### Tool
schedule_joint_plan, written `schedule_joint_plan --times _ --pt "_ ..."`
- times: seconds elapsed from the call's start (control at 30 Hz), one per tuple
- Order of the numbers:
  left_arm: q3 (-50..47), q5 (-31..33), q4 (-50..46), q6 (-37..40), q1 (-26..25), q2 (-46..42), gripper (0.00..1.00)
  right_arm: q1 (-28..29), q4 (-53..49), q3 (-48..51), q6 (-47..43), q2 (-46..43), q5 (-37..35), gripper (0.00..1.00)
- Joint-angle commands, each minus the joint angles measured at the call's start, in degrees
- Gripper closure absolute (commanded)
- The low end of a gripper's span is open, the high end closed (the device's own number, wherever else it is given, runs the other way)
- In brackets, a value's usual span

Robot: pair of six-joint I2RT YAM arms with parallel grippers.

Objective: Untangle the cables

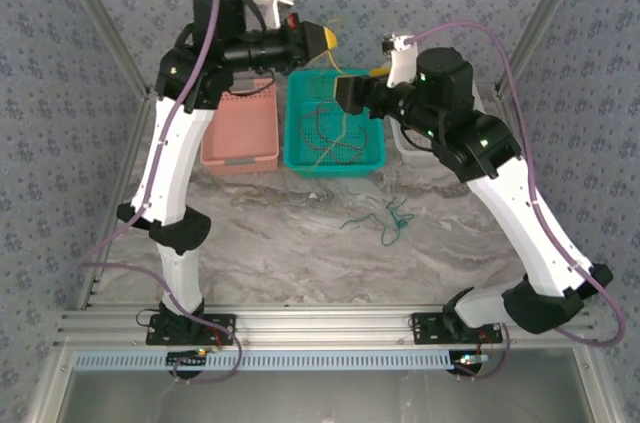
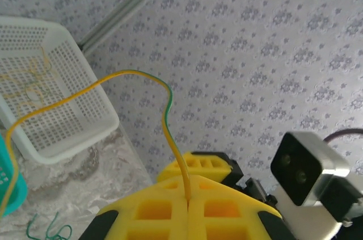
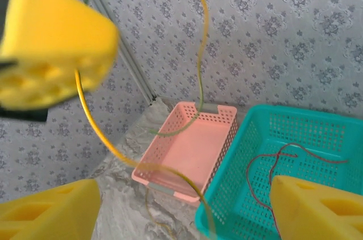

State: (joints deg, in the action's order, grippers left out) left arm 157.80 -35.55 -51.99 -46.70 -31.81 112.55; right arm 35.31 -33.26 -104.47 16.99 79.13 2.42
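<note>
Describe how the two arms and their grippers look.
The left arm and right arm have white shell links joined by black joints, on black bases. A thick purple hose runs loosely along each. The right arm's joints carry small green lights. The left gripper and right gripper have blocky yellow fingers with square recesses; each wrist bears a white camera housing.
</note>
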Motion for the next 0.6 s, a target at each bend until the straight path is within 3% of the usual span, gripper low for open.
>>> schedule_joint_plan --times 0.0,0.1,0.23,0.4,0.43,0.47,0.53,0.57 --pt "1.2 0.19 1.01 1.89 -1.35 0.53 1.0 0.34 -0.25 -2.14 -2.26 2.34 1.04 0.19" --pt "1.2 0.81 0.4 2.3 -2.4 1.16 1.0 0.2 0.12 -2.8 -1.83 3.2 2.44 0.21" --pt "1.2 1.0 1.07 2.03 -3.18 1.77 1.0 0.16 -2.84 -3.11 -1.1 5.03 2.33 0.34" --pt "1.28 2.6 -0.04 2.19 -3.44 1.75 1.0 -0.15 -2.85 -2.74 0.6 4.0 -0.25 0.91" --pt "1.31 3.81 -0.85 2.35 -3.44 1.63 1.0 -0.39 -3.4 -3.05 0.96 3.85 -1.04 0.98" --pt "1.29 5.4 -2.07 2.42 -3.31 1.38 0.92 -0.91 -4.41 -3.57 1.26 3.71 -1.35 1.0" --pt "1.34 10.15 -5.32 2.28 -2.76 0.67 0.54 -1.99 -6.31 -4.49 2.02 3.17 -2.03 1.0" --pt "1.26 14.09 -7.54 2.33 -2.49 -0.04 0.39 -2.9 -7.07 -4.91 2.77 2.79 -1.61 1.0"
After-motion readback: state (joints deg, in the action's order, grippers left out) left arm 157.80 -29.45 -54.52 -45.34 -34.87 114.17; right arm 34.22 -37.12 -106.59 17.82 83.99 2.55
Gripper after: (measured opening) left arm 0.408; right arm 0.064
